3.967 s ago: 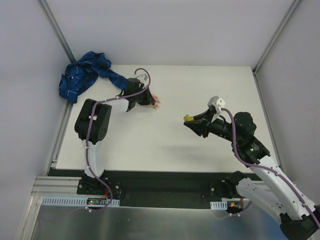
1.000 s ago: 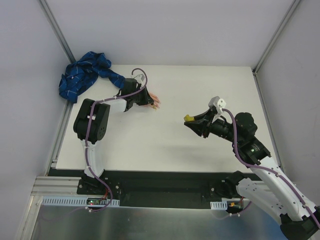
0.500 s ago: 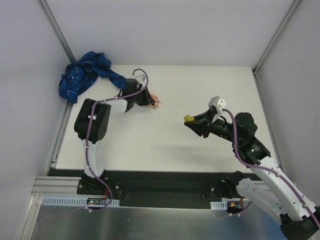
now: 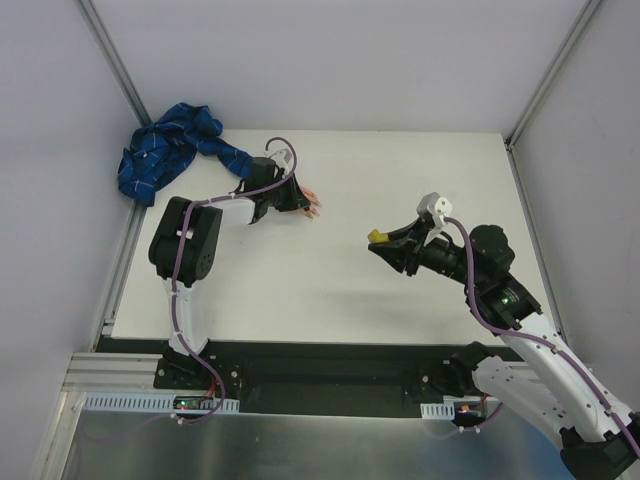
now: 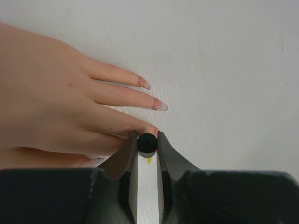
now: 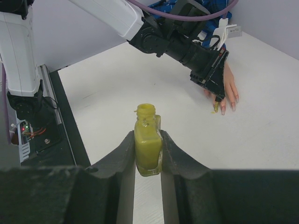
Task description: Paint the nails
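Observation:
A flesh-coloured mannequin hand (image 5: 51, 102) lies flat on the white table, its pinkish nails (image 5: 159, 105) pointing right; it also shows in the top view (image 4: 310, 205) and right wrist view (image 6: 227, 88). My left gripper (image 5: 147, 142) is shut on the black brush cap (image 5: 146, 141), held over the fingertips, with a yellow brush tip (image 5: 149, 161) below it. My right gripper (image 6: 147, 140) is shut on an open bottle of yellow polish (image 6: 147, 142), held upright above the table at the right (image 4: 380, 238).
The blue plaid sleeve (image 4: 165, 150) is bunched at the table's back left corner. A small yellow smear (image 6: 215, 111) lies on the table beside the fingertips. Grey walls enclose the table (image 4: 400, 170) on three sides.
The left gripper has shifted very slightly over the fingertips. The right arm and the bottle have not moved.

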Available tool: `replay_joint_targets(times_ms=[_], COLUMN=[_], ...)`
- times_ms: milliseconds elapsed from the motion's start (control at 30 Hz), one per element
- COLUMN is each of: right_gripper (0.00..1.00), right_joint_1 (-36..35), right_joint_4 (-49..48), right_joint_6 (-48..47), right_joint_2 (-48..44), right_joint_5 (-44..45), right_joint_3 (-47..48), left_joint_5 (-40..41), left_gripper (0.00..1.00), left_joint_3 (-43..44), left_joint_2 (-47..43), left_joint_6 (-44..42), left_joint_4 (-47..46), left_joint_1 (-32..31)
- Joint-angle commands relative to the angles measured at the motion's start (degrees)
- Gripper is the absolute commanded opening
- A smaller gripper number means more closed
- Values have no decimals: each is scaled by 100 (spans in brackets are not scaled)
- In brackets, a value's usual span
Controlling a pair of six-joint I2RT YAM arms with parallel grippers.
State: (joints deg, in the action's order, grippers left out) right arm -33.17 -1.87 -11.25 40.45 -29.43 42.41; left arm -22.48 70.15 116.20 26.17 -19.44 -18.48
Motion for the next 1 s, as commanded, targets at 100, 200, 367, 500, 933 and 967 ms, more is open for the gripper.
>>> replay_joint_targets(times_ms=[100, 200, 367, 500, 933, 967], right_gripper=[0, 0, 0, 0, 0, 0], right_joint_1=[30, 30, 30, 21, 30, 30], right_joint_4=[-209, -226, -226, -235, -244, -244], right_joint_6=[-27, -27, -27, -36, -18, -18], right_joint_2=[-46, -46, -54, -37, -37, -46], right_joint_5=[-133, -133, -133, -133, -133, -124], right_joint_3=[48, 56, 56, 48, 48, 48], left_joint_5=[-72, -11, 138, 200, -124, -142], left_gripper=[0, 0, 0, 0, 0, 0], left_joint_3=[52, 16, -10, 16, 122, 157], left_joint_2=[113, 131, 140, 175, -642, -721], left_joint_6=[54, 125, 186, 248, 432, 476], left_joint_4=[-226, -279, -323, -244, -227, -209], left_joint_1=[-77, -120, -147, -156, -33, -24])
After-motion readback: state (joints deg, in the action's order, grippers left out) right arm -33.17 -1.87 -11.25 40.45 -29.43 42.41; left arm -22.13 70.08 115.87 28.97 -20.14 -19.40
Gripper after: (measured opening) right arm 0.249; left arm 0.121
